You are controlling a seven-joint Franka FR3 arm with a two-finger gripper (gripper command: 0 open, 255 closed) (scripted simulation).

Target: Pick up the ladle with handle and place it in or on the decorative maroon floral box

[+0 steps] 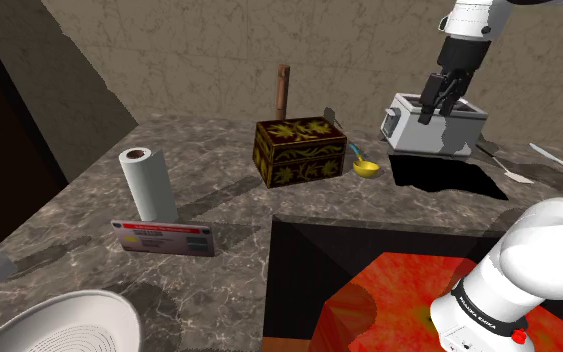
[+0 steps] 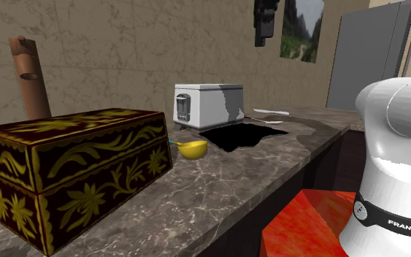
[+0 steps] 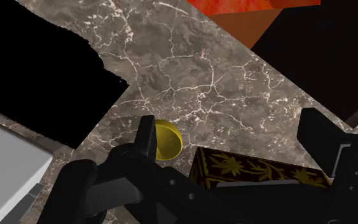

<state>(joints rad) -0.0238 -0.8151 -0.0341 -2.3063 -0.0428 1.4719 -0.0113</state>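
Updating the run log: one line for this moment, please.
gripper: open, empty, raised over counter | ladle: on counter beside box, not grasped | stage: pre-grasp

The ladle (image 1: 366, 168) is showing a yellow bowl and a thin blue handle. The box (image 1: 300, 150) is wearing gold leaves and flowers over a very dark maroon-brown ground. The tabletop (image 1: 209, 200) is showing grey-brown marble with white veins. The toaster (image 1: 439, 125) is looking white and pale grey, the stand (image 1: 409, 290) is glowing mottled red-orange, and the pincer (image 1: 435, 112) is showing all black.
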